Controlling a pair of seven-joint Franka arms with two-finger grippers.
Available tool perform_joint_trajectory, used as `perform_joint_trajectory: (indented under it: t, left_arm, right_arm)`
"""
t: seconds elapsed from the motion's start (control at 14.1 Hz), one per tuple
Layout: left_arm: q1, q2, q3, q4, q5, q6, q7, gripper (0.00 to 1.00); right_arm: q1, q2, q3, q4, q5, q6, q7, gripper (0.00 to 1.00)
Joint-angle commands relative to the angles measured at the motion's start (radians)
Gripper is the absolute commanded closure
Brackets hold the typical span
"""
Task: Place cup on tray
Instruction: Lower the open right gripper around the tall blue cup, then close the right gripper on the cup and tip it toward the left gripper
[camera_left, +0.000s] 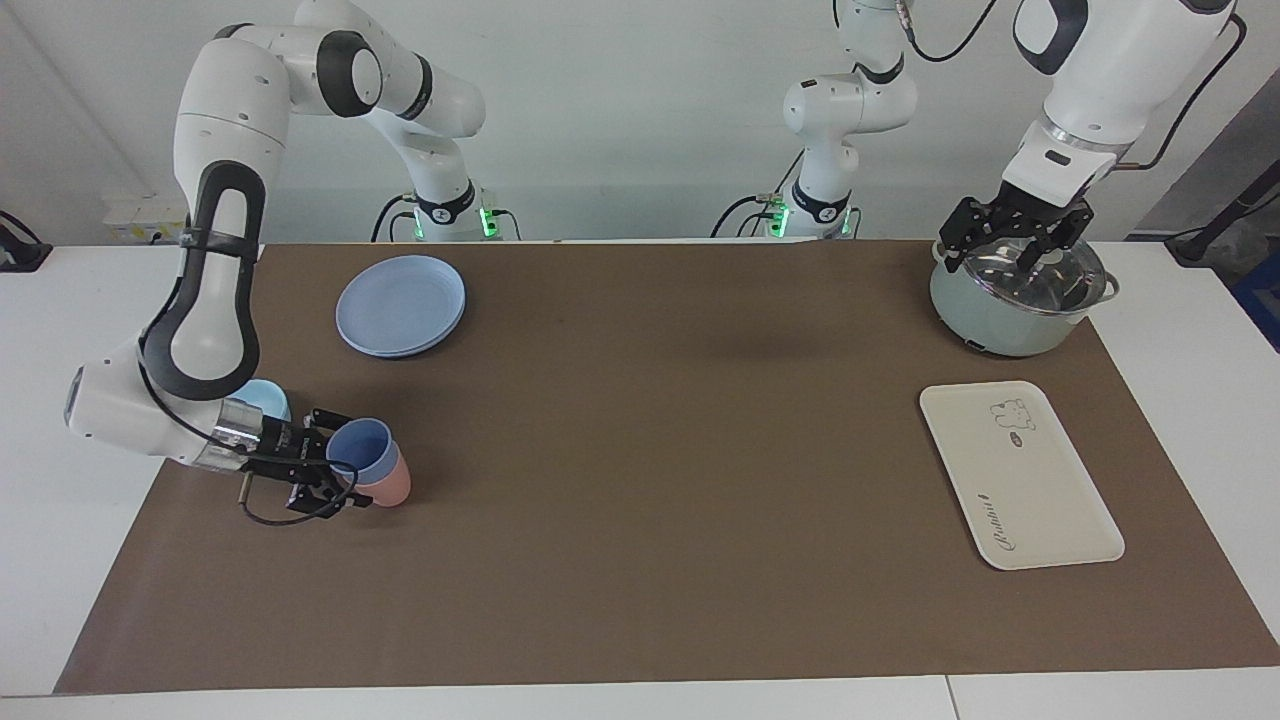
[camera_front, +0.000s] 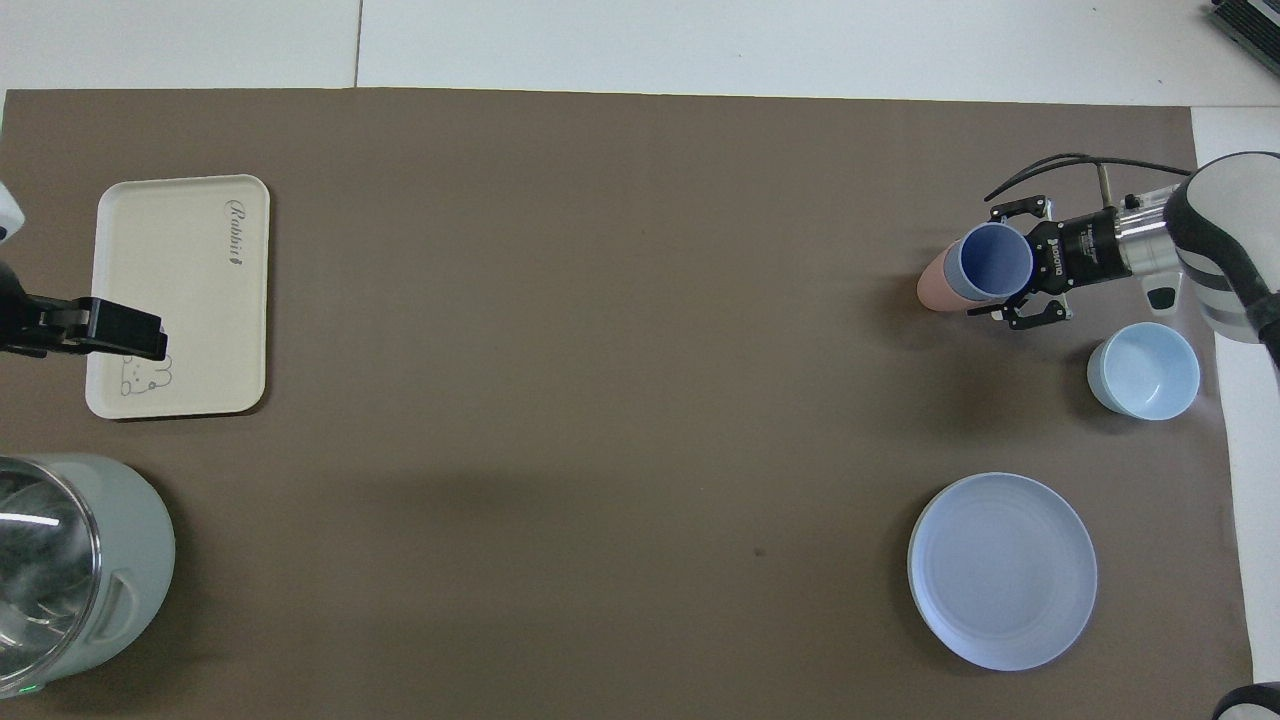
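Note:
The periwinkle-blue cup (camera_left: 358, 445) (camera_front: 993, 262) sits nested in a pink cup (camera_left: 392, 487) (camera_front: 933, 288) and leans toward the right arm's end of the table. My right gripper (camera_left: 348, 459) (camera_front: 990, 262) comes in slanting down from that end, and its open jaws straddle the blue cup's rim with a finger on each side. The cream tray (camera_left: 1020, 475) (camera_front: 190, 290) lies flat with nothing on it at the left arm's end. My left gripper (camera_left: 1015, 243) (camera_front: 140, 340) hangs open near the tray and waits.
A light-blue bowl (camera_left: 262, 398) (camera_front: 1143, 370) stands beside the right wrist, nearer the robots than the cups. Nearer the robots still lies a round blue plate (camera_left: 400, 305) (camera_front: 1002, 570). A green pot with a glass lid (camera_left: 1020, 295) (camera_front: 70, 570) stands between the tray and the robots.

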Motion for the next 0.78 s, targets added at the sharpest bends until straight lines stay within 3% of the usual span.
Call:
perform_joint_trajectory:
  t: [0.0,0.07,0.14,0.36,0.57,0.71]
  left_arm:
    - [0.003,-0.029,0.0,-0.032,0.016,0.014,0.005,0.0]
    - [0.003,-0.029,0.0,-0.032,0.016,0.014,0.005,0.0]
    - [0.003,-0.029,0.0,-0.032,0.016,0.014,0.005,0.0]
    - [0.003,-0.029,0.0,-0.032,0.016,0.014,0.005,0.0]
    - [0.003,-0.028,0.0,-0.032,0.016,0.014,0.005,0.0]
    - [0.003,-0.028,0.0,-0.032,0.016,0.014,0.005,0.0]
  right_arm:
    - [0.0,-0.042,0.009,-0.07,0.052,0.035,-0.059,0.28]
    - [0.0,-0.047,0.011,-0.083,0.069,0.035,-0.076,0.67]
    - [0.001,-0.051,0.014,-0.089,0.094,0.032,-0.076,1.0]
    - [0.044,-0.102,0.016,-0.141,0.134,0.037,-0.07,1.0]
    - [0.16,-0.2,0.014,-0.204,0.134,0.069,-0.056,1.0]
    - [0.254,-0.264,0.012,-0.245,0.134,0.151,0.052,1.0]
